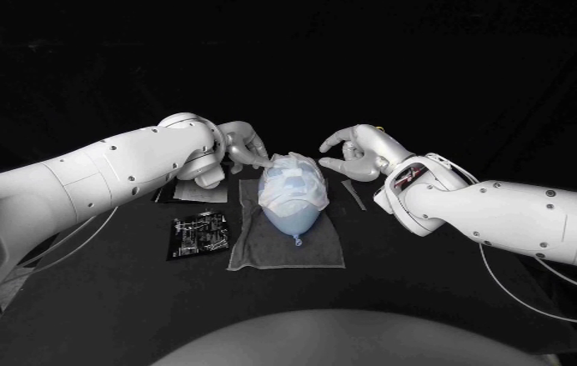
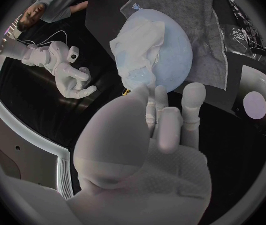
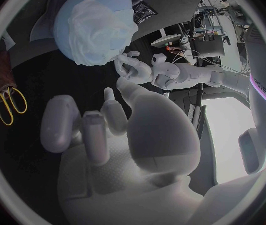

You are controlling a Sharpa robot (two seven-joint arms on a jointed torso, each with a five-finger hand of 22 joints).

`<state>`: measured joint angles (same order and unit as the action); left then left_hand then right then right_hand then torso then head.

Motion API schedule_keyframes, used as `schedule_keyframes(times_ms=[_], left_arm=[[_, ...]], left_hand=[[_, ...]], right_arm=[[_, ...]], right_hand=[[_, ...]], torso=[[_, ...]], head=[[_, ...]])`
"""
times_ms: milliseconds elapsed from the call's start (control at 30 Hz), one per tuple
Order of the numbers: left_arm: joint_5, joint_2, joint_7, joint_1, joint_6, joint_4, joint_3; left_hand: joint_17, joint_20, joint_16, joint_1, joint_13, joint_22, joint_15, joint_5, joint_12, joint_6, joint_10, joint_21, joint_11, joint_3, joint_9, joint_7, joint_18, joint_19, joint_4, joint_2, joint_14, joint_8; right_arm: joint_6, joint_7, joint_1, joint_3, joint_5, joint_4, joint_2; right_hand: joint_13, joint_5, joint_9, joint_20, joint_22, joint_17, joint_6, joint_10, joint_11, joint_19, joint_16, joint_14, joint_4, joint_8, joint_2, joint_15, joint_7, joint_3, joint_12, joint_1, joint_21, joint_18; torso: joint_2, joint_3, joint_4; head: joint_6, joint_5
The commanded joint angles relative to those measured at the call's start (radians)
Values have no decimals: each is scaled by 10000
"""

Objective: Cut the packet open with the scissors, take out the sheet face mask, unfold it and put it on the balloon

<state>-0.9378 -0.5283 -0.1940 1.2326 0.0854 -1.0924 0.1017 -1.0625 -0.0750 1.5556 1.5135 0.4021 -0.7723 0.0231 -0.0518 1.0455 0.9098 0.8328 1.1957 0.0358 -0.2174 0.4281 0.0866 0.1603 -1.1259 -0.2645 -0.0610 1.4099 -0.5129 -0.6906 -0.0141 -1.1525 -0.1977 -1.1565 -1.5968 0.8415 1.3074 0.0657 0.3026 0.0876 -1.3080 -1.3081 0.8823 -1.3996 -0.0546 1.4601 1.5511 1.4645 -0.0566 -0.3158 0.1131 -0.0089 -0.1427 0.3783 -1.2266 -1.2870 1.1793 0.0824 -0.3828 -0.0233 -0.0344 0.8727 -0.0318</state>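
A pale blue balloon (image 1: pixel 293 203) lies on a grey cloth (image 1: pixel 315 249) at the middle of the table, knot toward me. The white sheet mask (image 1: pixel 288 179) is draped crumpled over its far half, as the left wrist view (image 2: pixel 138 47) and the right wrist view (image 3: pixel 101 27) also show. My left hand (image 1: pixel 244 147) reaches to the mask's far left edge, and its thumb tip touches that edge. On the other side my right hand (image 1: pixel 353 151) hovers a little clear of the balloon, fingers apart and holding nothing. The yellow-handled scissors (image 3: pixel 10 105) sit in a brown holder at the edge of the right wrist view.
The cut black packet (image 1: pixel 198 234) lies flat to the left of the cloth. A grey flat piece (image 1: pixel 196 191) sits under my left wrist. A thin strip (image 1: pixel 353 194) lies right of the cloth.
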Motion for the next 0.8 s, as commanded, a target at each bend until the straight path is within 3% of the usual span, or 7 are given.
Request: schedule_keyframes(times_ms=[33, 333, 400, 500, 567, 800], left_arm=[[95, 33, 72, 10, 141, 0, -8], [106, 47, 94, 11, 60, 46, -7], [140, 42, 110, 11, 5, 56, -7], [179, 32, 137, 11, -99, 66, -7], [194, 25, 148, 11, -154, 72, -7], [458, -23, 147, 11, -324, 115, -8]], left_hand=[[-28, 48, 14, 217, -21, -30, 81, 28, -84, 84, 11, 69, -90, -201, -24, -1, -169, -49, 45, 13, -4, 71], [-23, 53, -2, 539, -108, -150, 68, 27, -286, 161, 101, 157, -63, -1215, 0, 70, -185, -75, 283, -47, 1, 54], [19, 42, -9, 510, -160, -216, 32, 44, -389, 26, 177, 209, -19, -1769, 102, 164, -193, -89, 383, -21, -7, -22], [45, 15, -17, 350, -167, -318, 7, 35, -430, -79, 239, 284, 9, -2471, 220, 202, -205, -113, 517, -142, -9, -115], [184, 6, -30, 17, -116, -433, 4, 28, -379, -101, 310, 369, 15, -3160, 360, 212, -212, -148, 684, -364, -35, -239], [329, 17, -66, -659, 8, -582, 27, 31, -258, -117, 377, 481, -7, -4222, 622, 191, -230, -198, 1110, -655, -30, -426]], right_arm=[[-81, 14, -7, 8, 13, -3, -1], [-92, 11, -11, 8, 51, -4, 8], [-93, 12, -11, 8, 55, -3, 11], [-97, 11, -12, 8, 67, -4, 15], [-99, 10, -12, 8, 74, -4, 17], [-97, 13, -13, 8, 83, -3, 28]], right_hand=[[33, -14, -17, -35, -1524, -2449, 89, -66, -6, 172, 58, 986, -26, 74, -1, -69, -12, 63, -39, -117, 64, -85], [33, -3, -25, -37, -1525, -2449, 97, -69, -6, 173, 57, 986, -35, 83, -8, -69, -12, 69, -41, -113, 66, -85], [33, -3, -25, -37, -1525, -2449, 97, -69, -6, 173, 57, 986, -35, 83, -8, -69, -12, 69, -41, -113, 66, -85], [33, -3, -25, -37, -1525, -2449, 97, -69, -6, 173, 57, 986, -35, 83, -8, -69, -12, 69, -41, -113, 66, -85], [33, -3, -25, -37, -1525, -2449, 97, -69, -6, 173, 57, 986, -35, 83, -8, -69, -12, 69, -41, -113, 66, -85], [33, 4, -34, -38, -1527, -2448, 105, -72, -7, 175, 56, 985, -43, 92, -10, -70, -12, 71, -41, -107, 70, -86]], torso=[[-1, 2, -1], [-8, 2, 2], [-6, 2, 3], [-8, 1, 4], [-10, 0, 4], [-11, -2, 7]], head=[[-1, -10], [-1, -23], [-1, -20], [-1, -29], [-1, -19], [-1, -14]])
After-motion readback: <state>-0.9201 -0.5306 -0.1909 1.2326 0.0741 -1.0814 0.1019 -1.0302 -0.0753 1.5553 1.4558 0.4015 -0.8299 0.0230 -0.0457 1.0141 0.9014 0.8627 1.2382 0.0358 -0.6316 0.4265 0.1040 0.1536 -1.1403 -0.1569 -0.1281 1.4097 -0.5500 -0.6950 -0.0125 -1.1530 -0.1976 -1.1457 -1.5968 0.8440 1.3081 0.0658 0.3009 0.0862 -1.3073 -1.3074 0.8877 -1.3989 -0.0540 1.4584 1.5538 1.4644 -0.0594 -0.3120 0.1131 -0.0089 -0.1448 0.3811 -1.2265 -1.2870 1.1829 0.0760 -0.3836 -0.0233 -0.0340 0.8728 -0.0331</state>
